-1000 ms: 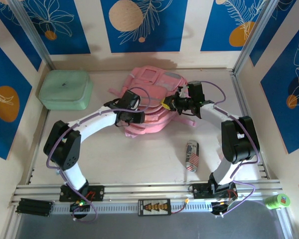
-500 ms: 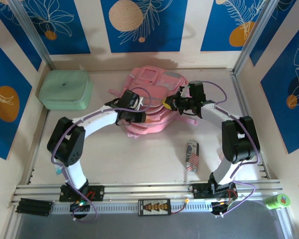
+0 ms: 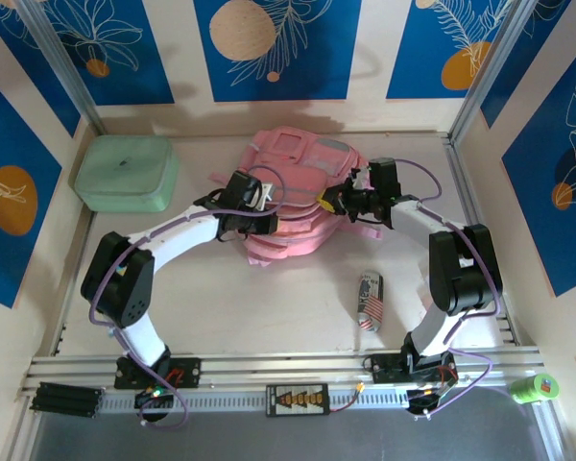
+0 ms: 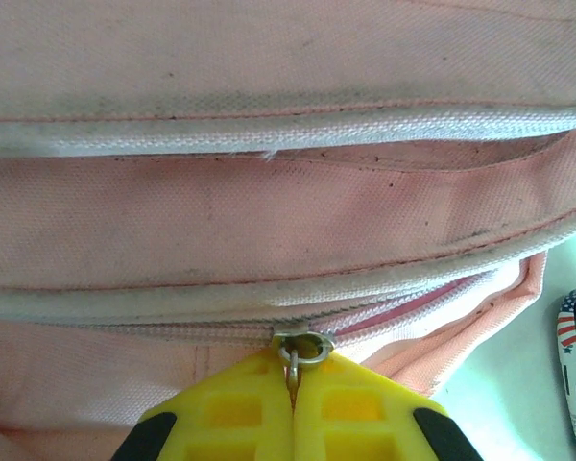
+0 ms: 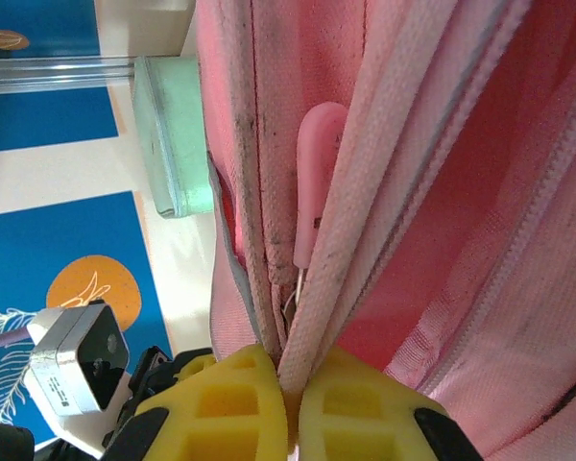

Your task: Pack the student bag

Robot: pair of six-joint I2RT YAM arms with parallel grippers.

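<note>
Pink student bag: your left gripper has just pinched its zipper pull; right gripper clamps a seam, so unzipping can start.

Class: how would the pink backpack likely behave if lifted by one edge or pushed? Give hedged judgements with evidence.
The student bag would probably flop and fold: its woven fabric lies in slack, creased layers. Pushed, it would likely bunch or drag, not roll, since it lies slumped flat on the table.
</note>
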